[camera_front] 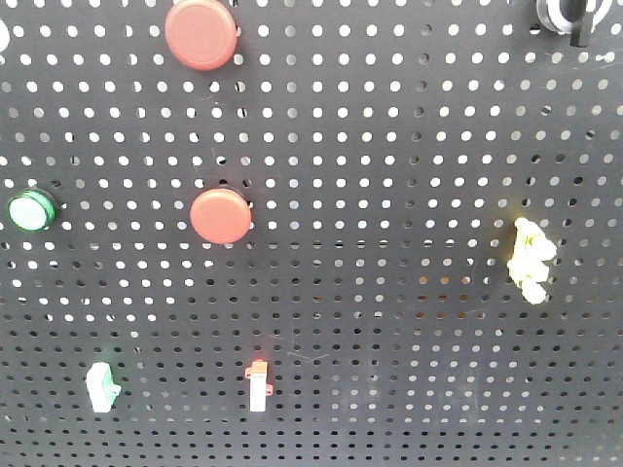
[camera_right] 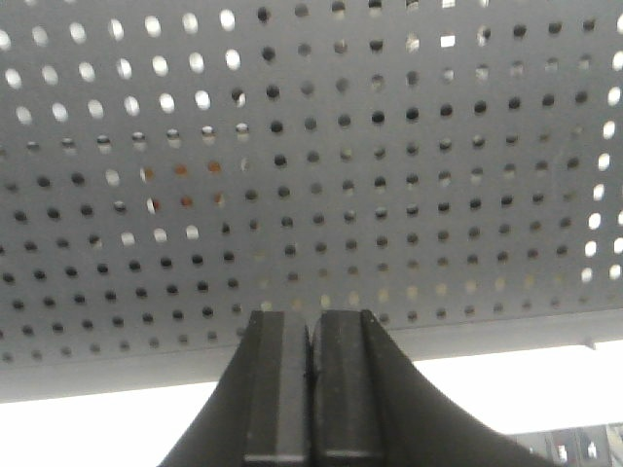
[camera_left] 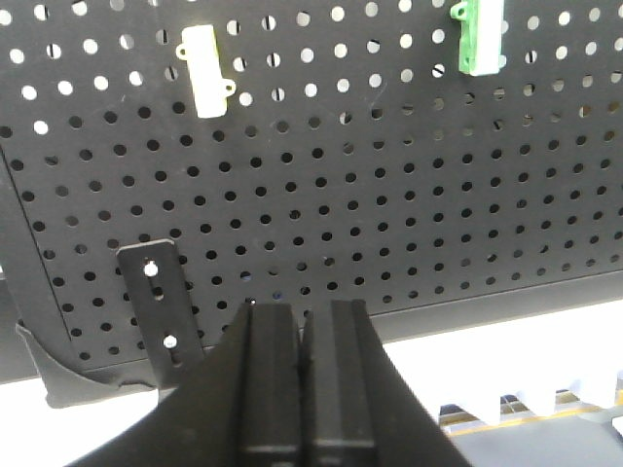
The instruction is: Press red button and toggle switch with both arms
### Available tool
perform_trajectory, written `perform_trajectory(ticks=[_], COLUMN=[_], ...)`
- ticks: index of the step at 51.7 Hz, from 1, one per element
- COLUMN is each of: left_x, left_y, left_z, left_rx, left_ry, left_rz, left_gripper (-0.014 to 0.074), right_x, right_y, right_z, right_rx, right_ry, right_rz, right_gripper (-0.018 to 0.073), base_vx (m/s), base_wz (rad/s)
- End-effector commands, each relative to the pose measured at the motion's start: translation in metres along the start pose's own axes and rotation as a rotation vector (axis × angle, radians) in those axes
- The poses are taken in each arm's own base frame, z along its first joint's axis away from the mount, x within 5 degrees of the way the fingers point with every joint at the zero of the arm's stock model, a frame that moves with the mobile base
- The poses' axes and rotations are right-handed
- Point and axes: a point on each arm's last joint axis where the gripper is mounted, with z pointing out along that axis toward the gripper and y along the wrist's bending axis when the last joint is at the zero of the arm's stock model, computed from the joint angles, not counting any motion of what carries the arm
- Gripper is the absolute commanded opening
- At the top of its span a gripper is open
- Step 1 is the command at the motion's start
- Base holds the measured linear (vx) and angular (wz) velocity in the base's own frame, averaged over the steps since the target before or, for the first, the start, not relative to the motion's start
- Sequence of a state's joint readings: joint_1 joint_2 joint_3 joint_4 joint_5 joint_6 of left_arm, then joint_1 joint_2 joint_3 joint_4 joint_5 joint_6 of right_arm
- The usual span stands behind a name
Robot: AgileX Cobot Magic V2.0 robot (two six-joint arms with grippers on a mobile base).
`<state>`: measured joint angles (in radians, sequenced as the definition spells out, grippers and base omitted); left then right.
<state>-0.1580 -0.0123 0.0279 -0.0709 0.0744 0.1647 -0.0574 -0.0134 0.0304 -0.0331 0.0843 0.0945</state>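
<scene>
Two round red buttons are mounted on the black pegboard point(camera_front: 409, 175) in the front view, one at the top point(camera_front: 200, 34) and one mid-left point(camera_front: 222, 216). Lower down is a small white switch with an orange-red top point(camera_front: 258, 384); I cannot tell whether it is the toggle switch. Neither arm shows in the front view. My left gripper point(camera_left: 304, 313) is shut and empty, low before the board's bottom edge. My right gripper point(camera_right: 311, 319) is also shut and empty, near the board's lower edge.
A green button point(camera_front: 31, 210), a white-green block point(camera_front: 100, 386), a yellow fitting point(camera_front: 529, 258) and a black knob point(camera_front: 569, 15) are also on the board. The left wrist view shows a white block point(camera_left: 206, 70), a green-white block point(camera_left: 477, 37) and a black bracket point(camera_left: 161, 311).
</scene>
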Motion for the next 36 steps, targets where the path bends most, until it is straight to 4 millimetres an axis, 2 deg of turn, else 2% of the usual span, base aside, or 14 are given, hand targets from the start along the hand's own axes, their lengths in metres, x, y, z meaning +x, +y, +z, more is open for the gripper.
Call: perform_trajectory(ticks=[1,7,15,19,27,33,36], left_x=[0.000,-0.012,-0.043,-0.067,-0.129,-0.182,-0.206], left_y=[0.001,0.002,0.007,0.009,0.013,0.017,0.019], left_z=[0.000,-0.002,-0.011,-0.018,-0.032,-0.030,-0.023], left_rx=[-0.017,-0.031,-0.038,-0.023,-0.006,-0.009,-0.011], left_ry=[-0.091,-0.194,-0.447,-0.492,-0.471,-0.431,-0.406], left_rz=[-0.011,-0.028,-0.143,-0.191,-0.195,-0.145,-0.120], left_gripper=[0.0001,0.0001,0.0001,0.0001,0.0001,0.0001,0.0001], right_x=[-0.009,-0.022,-0.051,-0.080,-0.144,-0.193,-0.213], right_y=[0.001,0.002,0.004,0.006,0.009,0.012,0.013], right_z=[-0.001,-0.004,-0.012,-0.021,-0.038,-0.038,-0.031], right_rx=[-0.007,-0.020,-0.035,-0.037,-0.032,-0.021,-0.019], right_ry=[-0.133,-0.270,-0.405,-0.449,-0.507,-0.489,-0.465], right_rz=[-0.017,-0.017,0.007,0.014,-0.004,-0.024,-0.024], right_gripper=[-0.0003,-0.0003,-0.0003,-0.0003,-0.0003,-0.0003,-0.0003], base_vx=[0.00,0.00,0.00,0.00,0.00,0.00,0.00], base_wz=[0.00,0.00,0.00,0.00,0.00,0.00,0.00])
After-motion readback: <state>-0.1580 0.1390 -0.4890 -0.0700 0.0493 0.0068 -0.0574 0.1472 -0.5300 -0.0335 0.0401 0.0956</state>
